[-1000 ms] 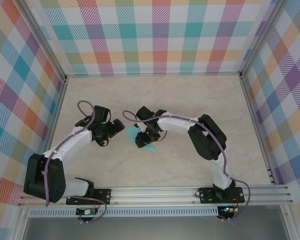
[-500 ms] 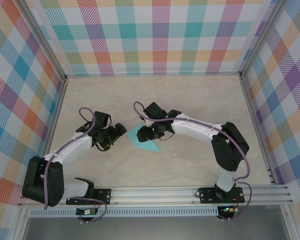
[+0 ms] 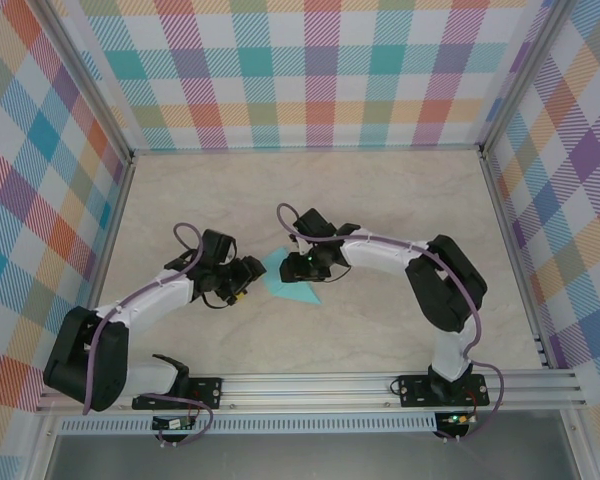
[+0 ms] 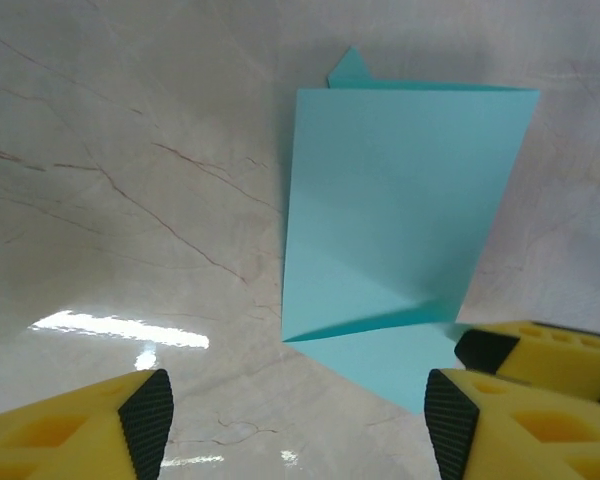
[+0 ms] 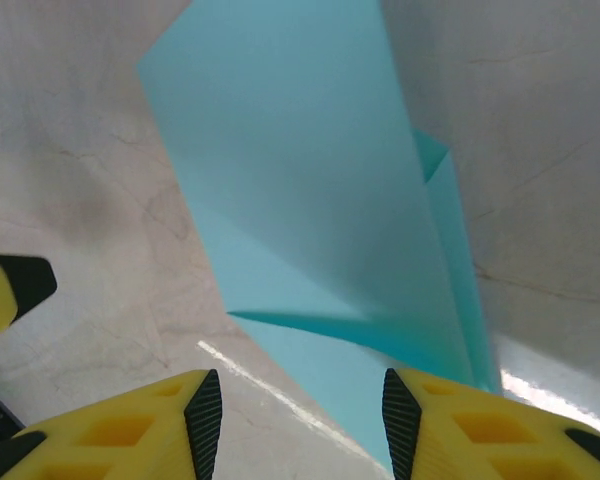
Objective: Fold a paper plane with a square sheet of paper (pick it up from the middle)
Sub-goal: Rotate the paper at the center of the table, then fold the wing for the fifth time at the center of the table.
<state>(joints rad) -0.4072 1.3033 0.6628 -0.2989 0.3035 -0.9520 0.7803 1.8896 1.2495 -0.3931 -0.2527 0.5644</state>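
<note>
Turquoise paper lying on counter, long axis running away from left gripper (jaws apart), sitting toward its right finger; right gripper, jaws also apart, hovering nearer, over paper's end.

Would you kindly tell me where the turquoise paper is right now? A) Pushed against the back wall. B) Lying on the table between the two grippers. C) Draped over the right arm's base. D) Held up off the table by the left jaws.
B: the turquoise paper lies partly folded on the table, between the left gripper and the right gripper, both with jaws open and clamping nothing.
</note>
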